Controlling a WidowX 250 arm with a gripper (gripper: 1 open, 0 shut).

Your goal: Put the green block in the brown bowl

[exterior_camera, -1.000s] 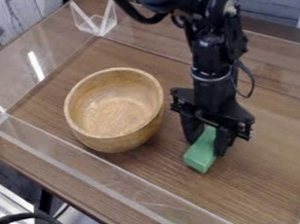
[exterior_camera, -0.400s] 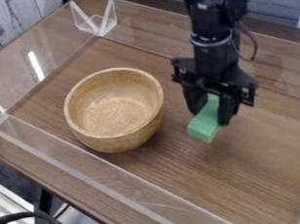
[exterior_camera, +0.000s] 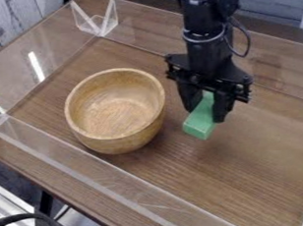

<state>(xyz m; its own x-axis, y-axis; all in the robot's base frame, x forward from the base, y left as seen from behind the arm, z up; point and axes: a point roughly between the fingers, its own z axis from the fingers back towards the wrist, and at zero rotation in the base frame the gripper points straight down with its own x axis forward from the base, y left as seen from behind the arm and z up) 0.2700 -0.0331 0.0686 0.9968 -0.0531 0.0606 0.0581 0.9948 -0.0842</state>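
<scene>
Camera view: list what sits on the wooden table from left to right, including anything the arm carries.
Brown wooden bowl → green block, pinched in the gripper and lifted off the table, just right of the bowl. The clear acrylic piece lies far back, above the bowl's span, so it has no clear place in the order.

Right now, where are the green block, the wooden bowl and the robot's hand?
green block (exterior_camera: 200, 123), camera view, its lower end below the fingers.
brown bowl (exterior_camera: 117, 135), camera view, its near outer wall.
hand (exterior_camera: 212, 106), camera view, between its fingertips.
</scene>
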